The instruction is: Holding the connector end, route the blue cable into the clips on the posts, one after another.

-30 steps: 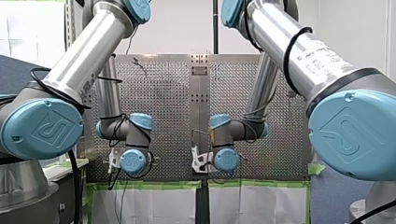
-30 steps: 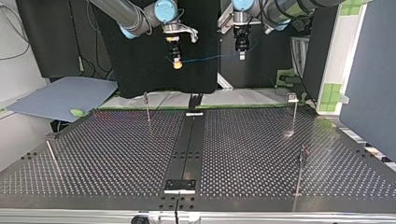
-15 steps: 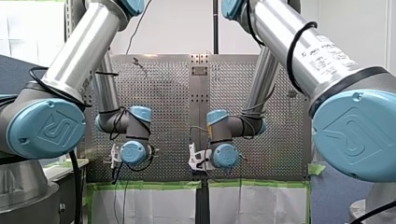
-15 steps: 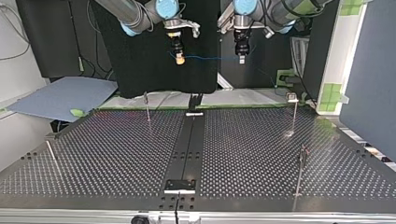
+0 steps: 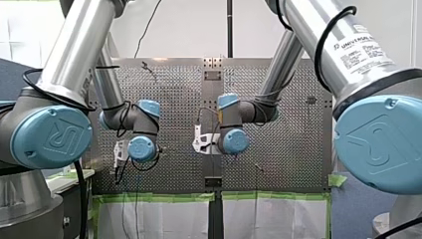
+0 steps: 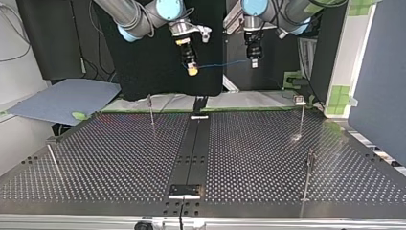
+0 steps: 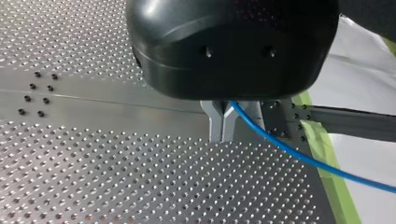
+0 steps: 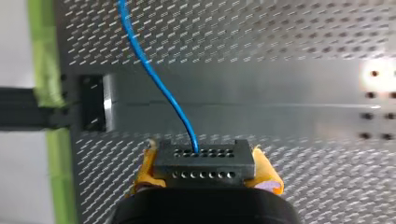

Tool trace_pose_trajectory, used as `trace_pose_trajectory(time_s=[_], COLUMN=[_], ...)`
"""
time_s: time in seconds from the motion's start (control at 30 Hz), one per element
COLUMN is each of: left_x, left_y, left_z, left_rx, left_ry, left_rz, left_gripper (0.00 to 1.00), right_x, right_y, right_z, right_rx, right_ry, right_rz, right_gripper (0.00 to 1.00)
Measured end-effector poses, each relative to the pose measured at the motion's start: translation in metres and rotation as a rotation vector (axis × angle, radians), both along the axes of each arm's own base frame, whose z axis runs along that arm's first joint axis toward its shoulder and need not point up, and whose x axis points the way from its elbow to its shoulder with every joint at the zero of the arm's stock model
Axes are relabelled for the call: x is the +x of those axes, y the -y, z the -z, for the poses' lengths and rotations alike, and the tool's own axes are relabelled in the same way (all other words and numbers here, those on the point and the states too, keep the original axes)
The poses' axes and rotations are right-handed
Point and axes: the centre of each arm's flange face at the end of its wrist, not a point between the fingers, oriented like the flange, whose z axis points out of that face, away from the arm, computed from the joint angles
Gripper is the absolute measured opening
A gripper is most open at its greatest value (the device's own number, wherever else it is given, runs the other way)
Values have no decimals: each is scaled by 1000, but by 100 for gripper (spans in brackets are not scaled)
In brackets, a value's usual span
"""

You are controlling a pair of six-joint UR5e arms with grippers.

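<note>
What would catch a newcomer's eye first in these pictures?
The thin blue cable is stretched in the air between my right gripper and my left gripper, well above the perforated table in the top view. The right one clamps the black connector between yellow pads; the left one pinches the cable further along. Thin posts stand on the table, and the cable touches none.

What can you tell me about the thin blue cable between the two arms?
The thin blue cable is a smooth, flexible-looking wire held in the air above the perforated metal table. One end enters a dark block connector with rows of holes, clamped in the right gripper, whose jaws carry yellow pads. Further along, the left gripper pinches it in metal jaws; between them it runs nearly straight.
</note>
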Motion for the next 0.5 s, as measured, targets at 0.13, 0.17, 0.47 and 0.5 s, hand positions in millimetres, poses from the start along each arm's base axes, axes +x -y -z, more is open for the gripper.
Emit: trace_pose_trajectory(time_s=[0.13, 0.17, 0.47, 0.5], left_x=[6, 9, 37, 40], left_y=[0, 1, 3, 2], left_z=[-15, -18, -64, -71], left_rx=[-7, -10, -42, -46], left_ry=[15, 20, 93, 103], left_rz=[-11, -14, -75, -87], left_gripper=[0, 0, 0, 0], right_x=[8, 9, 23, 25], right_y=[4, 5, 13, 14], right_z=[-25, -30, -94, -103], right_rx=[-30, -36, -97, -105], right_ry=[35, 42, 112, 122], right_rz=[-20, -24, -42, -48], right_gripper=[0, 0, 0, 0])
